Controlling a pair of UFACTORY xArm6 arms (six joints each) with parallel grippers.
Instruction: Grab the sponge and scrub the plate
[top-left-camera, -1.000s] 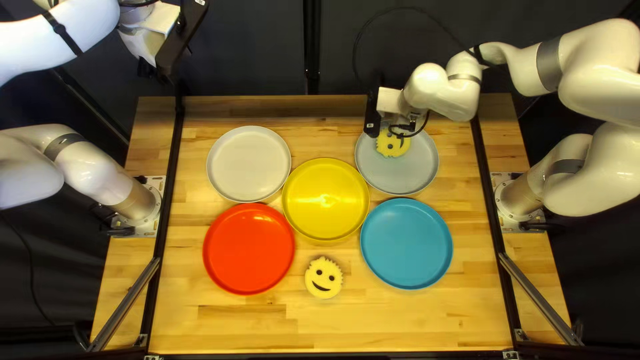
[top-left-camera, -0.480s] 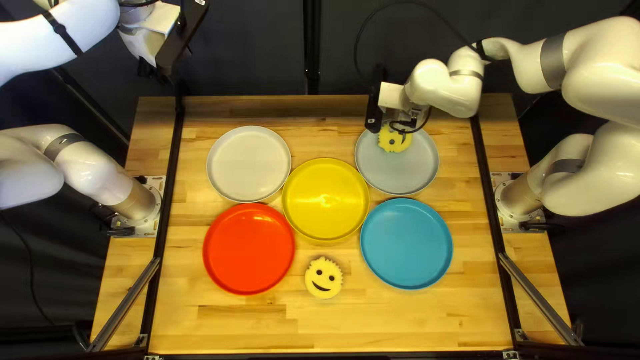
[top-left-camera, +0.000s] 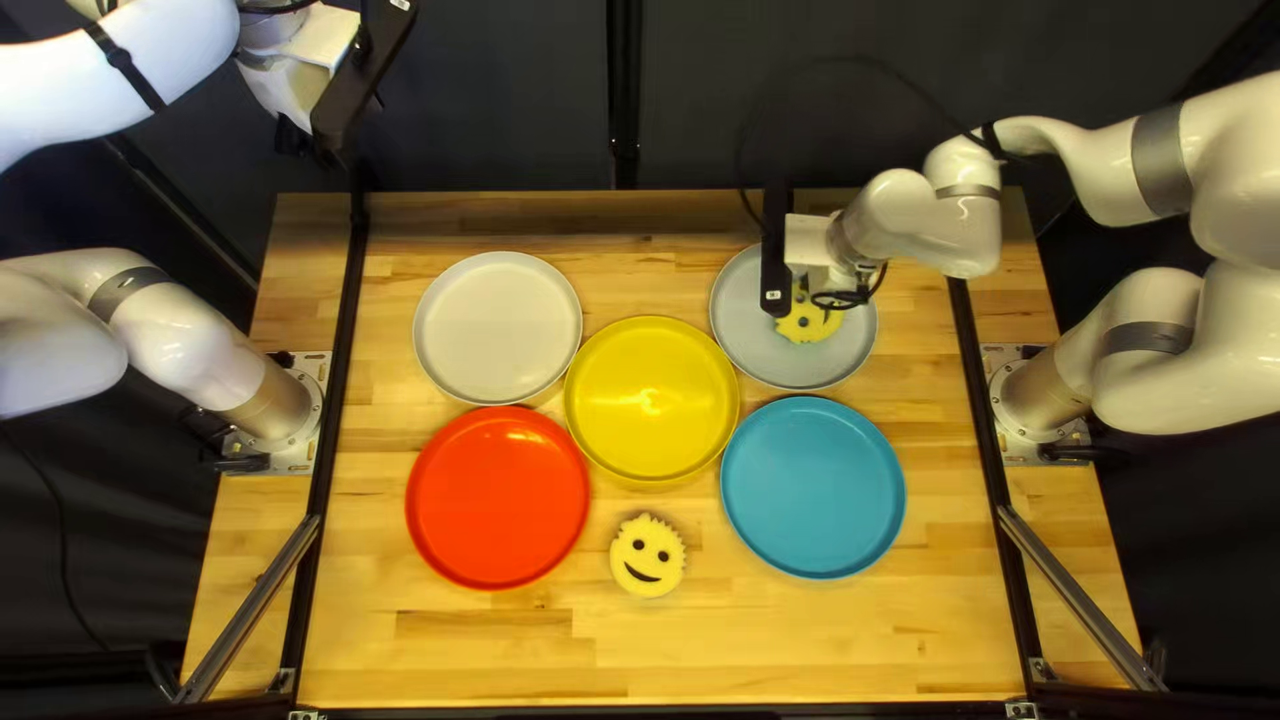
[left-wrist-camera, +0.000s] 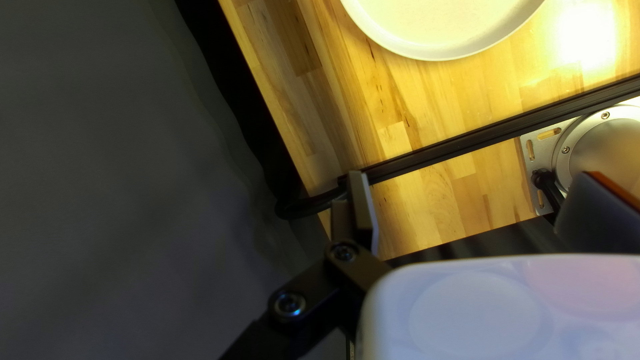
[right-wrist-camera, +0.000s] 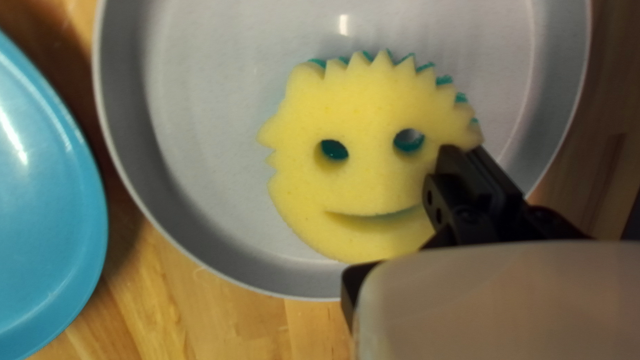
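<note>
My right gripper (top-left-camera: pixel 808 246) is over the grey plate (top-left-camera: pixel 760 350), its fingertips hidden in the top left view. In the right wrist view that gripper (right-wrist-camera: pixel 460 157) is shut on the side edge of the yellow smiley sponge (right-wrist-camera: pixel 367 180), close beside one eye hole. Face up, the sponge (top-left-camera: pixel 808 323) lies over the inside of the grey plate (right-wrist-camera: pixel 193 120); whether it presses on the plate I cannot tell. My left gripper (top-left-camera: pixel 327 87) is raised beyond the table's far left corner; in the left wrist view this gripper (left-wrist-camera: pixel 477 207) stands open and empty.
A white plate (top-left-camera: pixel 498 328) is at the far left, with a red plate (top-left-camera: pixel 498 498) nearer. Yellow (top-left-camera: pixel 651 399) and blue (top-left-camera: pixel 812 487) plates stand close to the grey one. A second smiley sponge (top-left-camera: pixel 648 556) lies near the front. Dark rails run along both table sides.
My right gripper and the sponge first shifted slightly toward the table's far edge, then came back nearer and to the right across the grey plate. The left arm has stayed still.
</note>
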